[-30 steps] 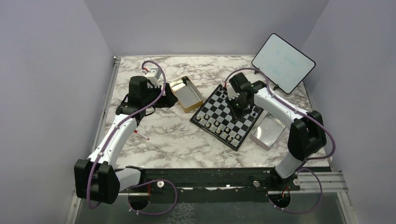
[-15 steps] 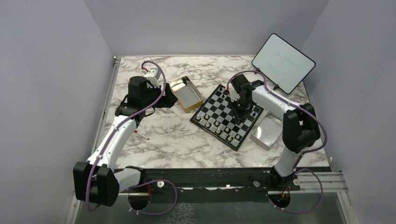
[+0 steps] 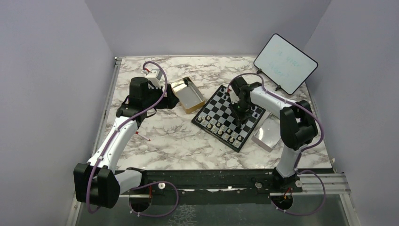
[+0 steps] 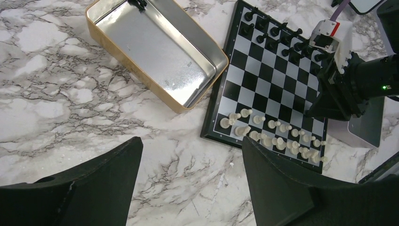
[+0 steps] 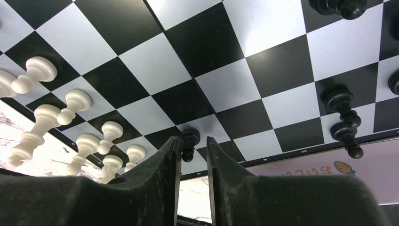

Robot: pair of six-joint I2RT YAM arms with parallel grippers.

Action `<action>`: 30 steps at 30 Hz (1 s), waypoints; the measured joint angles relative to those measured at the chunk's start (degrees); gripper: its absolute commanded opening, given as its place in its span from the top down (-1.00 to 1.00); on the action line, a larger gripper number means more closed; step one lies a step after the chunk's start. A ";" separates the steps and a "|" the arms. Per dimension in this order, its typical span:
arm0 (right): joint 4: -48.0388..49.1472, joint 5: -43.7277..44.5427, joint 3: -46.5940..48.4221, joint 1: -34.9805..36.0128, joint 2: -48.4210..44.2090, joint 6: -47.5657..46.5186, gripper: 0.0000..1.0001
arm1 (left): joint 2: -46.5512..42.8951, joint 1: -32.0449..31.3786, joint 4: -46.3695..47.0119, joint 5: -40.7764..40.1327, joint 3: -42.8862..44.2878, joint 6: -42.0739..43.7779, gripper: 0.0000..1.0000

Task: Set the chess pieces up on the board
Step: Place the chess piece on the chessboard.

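- Chess pieces: one black pawn is seen upright on the board, near the board's edge at the lower centre of the right wrist view, in the mouth of the gap between the right fingers.
- Right fingers are narrowly parted. A sliver of gap shows beside the pawn, so the pawn is judged released rather than clamped.
- Left fingers are spread wide with nothing between them. They are held over the marble surface, near the gold tin.
- White pieces are ranked along the board's lower edge in the left wrist view, and black pieces along its upper right edge.
- Handling: each piece is judged light, rigid and glossy, with a small base, so it is expected to slip or topple readily.
- Hold is best taken across the narrow neck under the head, with light closure. Neighbouring pieces stand close, so little room is left for the fingers.
- Hidden in the top view: part of the board is covered by the right arm, so the ranks cannot be counted there.
- A dark object at the tin's upper edge is cut off by the frame and cannot be identified.
- Writing on the white tablet is too faint to be read.
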 measured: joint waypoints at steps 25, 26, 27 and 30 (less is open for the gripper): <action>5.62 0.87 -6.56 -0.22 -7.37 4.24 0.45 | 0.00 -0.28 -0.02 -0.04 -0.11 0.00 -0.60; 5.86 0.85 -6.88 -0.22 -7.52 4.39 0.47 | 0.00 -0.28 -0.02 -0.04 -0.11 0.02 -0.60; 6.05 0.85 -7.17 -0.22 -7.54 4.50 0.48 | 0.00 -0.28 -0.02 -0.04 -0.13 0.02 -0.60; 6.40 0.83 -7.82 -0.22 -7.54 4.83 0.49 | -0.07 -0.28 -0.04 -0.09 -0.39 0.02 -0.61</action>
